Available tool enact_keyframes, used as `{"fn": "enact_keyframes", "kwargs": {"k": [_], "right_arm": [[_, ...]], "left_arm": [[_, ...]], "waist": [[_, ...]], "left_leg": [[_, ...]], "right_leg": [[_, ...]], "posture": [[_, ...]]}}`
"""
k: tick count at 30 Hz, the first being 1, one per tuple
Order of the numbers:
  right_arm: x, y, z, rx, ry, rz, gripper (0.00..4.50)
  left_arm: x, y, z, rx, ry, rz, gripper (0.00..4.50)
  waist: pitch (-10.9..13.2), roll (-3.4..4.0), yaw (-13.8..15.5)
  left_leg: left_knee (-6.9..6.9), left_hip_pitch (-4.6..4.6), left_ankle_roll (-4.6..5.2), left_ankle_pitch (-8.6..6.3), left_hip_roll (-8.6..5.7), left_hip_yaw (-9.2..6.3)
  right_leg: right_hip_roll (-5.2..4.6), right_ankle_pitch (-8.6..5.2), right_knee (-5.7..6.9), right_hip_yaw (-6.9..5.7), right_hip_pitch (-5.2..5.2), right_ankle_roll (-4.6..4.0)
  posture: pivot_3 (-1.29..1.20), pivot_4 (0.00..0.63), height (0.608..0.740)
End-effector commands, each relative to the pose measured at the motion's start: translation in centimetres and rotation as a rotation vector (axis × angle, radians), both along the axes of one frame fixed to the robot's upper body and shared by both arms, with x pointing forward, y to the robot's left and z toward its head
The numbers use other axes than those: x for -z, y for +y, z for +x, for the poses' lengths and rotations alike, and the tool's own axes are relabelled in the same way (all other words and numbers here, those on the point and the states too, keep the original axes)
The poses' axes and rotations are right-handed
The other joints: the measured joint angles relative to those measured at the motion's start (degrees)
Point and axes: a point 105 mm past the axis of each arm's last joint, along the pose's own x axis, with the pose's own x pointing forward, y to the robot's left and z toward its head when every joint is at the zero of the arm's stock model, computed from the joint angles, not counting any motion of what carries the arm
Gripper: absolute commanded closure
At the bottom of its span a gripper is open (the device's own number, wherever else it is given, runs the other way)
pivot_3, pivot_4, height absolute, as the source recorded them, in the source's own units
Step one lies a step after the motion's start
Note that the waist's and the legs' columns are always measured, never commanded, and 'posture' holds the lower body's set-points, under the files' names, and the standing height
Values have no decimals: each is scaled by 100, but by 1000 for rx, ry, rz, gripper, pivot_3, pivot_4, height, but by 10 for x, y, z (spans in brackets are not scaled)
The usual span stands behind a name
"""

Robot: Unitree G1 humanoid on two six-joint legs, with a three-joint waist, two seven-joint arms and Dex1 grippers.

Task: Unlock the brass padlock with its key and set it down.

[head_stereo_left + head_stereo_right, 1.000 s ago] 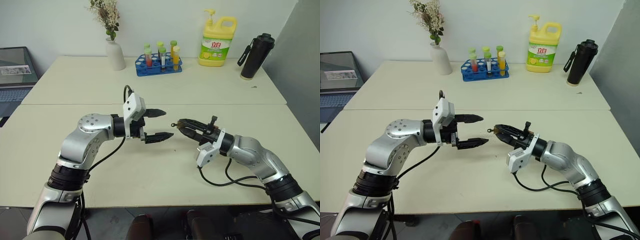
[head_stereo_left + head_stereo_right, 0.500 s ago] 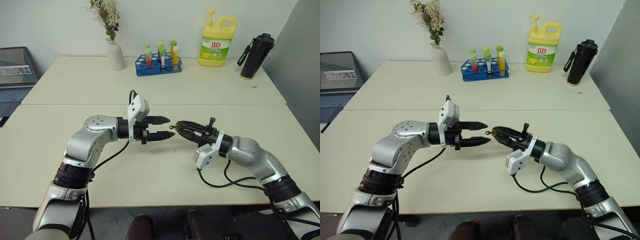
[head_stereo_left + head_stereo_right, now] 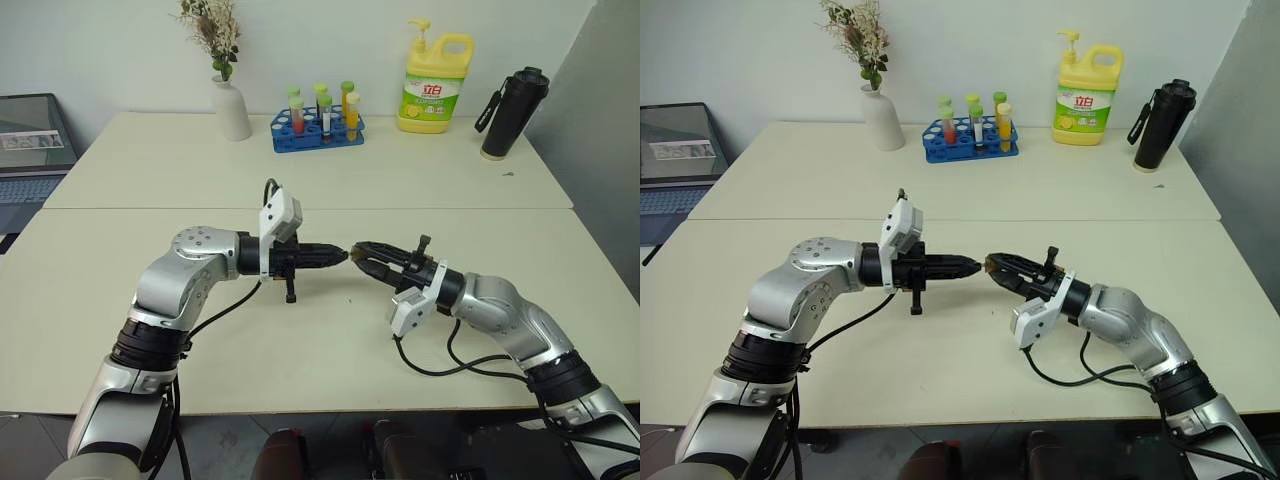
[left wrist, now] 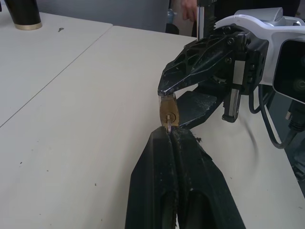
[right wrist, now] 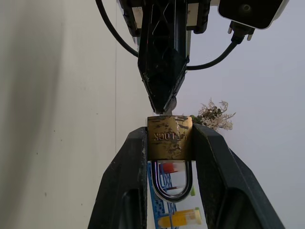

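The tiny brass padlock (image 5: 169, 138) is clamped by its sides between my right gripper's fingers (image 5: 125, 181), and its silver shackle (image 5: 172, 183) points back toward the wrist. My right gripper (image 3: 362, 250) is held level above the middle of the table (image 3: 300, 340), pointing left. My left gripper (image 3: 338, 255) faces it tip to tip, with its fingers pressed together on the small silver key (image 4: 168, 128). The key sticks out of the padlock's (image 4: 168, 113) bottom face. Both hands are held clear above the tabletop.
Along the back of the table stand a white vase with dried flowers (image 3: 229, 105), a blue rack of test tubes (image 3: 318, 128), a yellow detergent bottle (image 3: 435, 85) and a black flask (image 3: 513, 112). A laptop (image 3: 30, 150) sits at far left.
My left gripper's fingers have closed from wide open to fully shut, and their tips now meet the padlock's key end. The right arm and the padlock have stayed still.
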Motion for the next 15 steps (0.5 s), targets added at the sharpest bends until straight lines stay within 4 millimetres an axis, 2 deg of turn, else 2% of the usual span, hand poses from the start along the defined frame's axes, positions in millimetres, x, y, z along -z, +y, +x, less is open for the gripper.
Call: {"fn": "enact_keyframes", "kwargs": {"k": [1,10,15], "right_arm": [[-12,5,-7,-43,-29,43,3522],[-10,3,-7,-38,-4,50,3522],[-10,4,-10,-45,14,61,3522]], "left_arm": [[-12,2,7,-31,-59,0,4500],[-13,0,13,-56,-216,40,4500],[-10,1,7,-29,-307,55,4500]], "waist": [[0,0,0],[0,0,4],[0,0,2]], "left_leg": [[0,0,0,0,0,-1],[1,0,0,0,0,0],[1,0,0,0,0,2]], "right_leg": [[0,0,0,0,0,0],[0,0,1,0,0,-1],[-1,1,1,3,0,-1]], "posture": [[0,150,740],[0,150,740],[0,150,740]]}}
